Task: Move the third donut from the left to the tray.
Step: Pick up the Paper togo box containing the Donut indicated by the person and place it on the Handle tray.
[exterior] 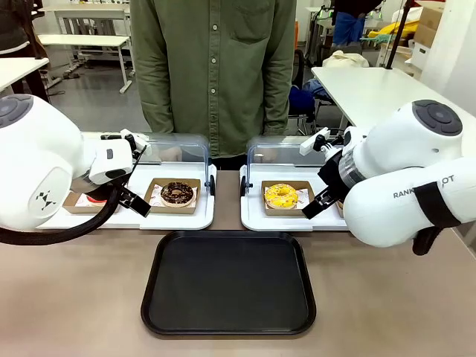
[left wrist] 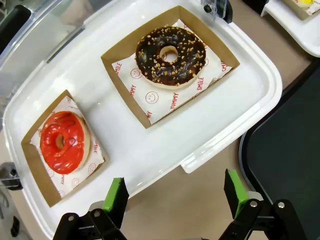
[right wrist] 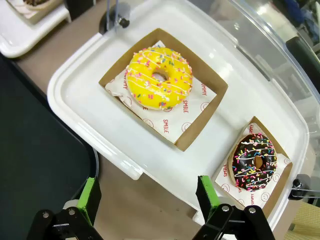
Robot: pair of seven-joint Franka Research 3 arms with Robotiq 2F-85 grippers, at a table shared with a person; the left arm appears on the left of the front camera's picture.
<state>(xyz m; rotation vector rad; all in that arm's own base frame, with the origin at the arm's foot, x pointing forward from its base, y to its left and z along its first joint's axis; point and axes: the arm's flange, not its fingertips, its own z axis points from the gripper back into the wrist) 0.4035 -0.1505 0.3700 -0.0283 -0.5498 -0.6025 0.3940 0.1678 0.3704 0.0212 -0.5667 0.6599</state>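
Where the yellow donut [exterior: 281,195] sits, front view: in its brown box [exterior: 268,211] on a white tray [exterior: 253,216], behind the black tray [exterior: 229,290].
Left gripper [left wrist: 176,194], left wrist view: fingers spread apart, holding nothing.
Right gripper [right wrist: 147,196], right wrist view: fingers spread apart, holding nothing, near the yellow donut.

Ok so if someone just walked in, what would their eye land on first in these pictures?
Probably the bright yellow donut in its cardboard tray on the right-hand white display tray, with the right claw open near it. Then the big black tray in the middle of the table, and the red-iced donut on the left-hand display tray.
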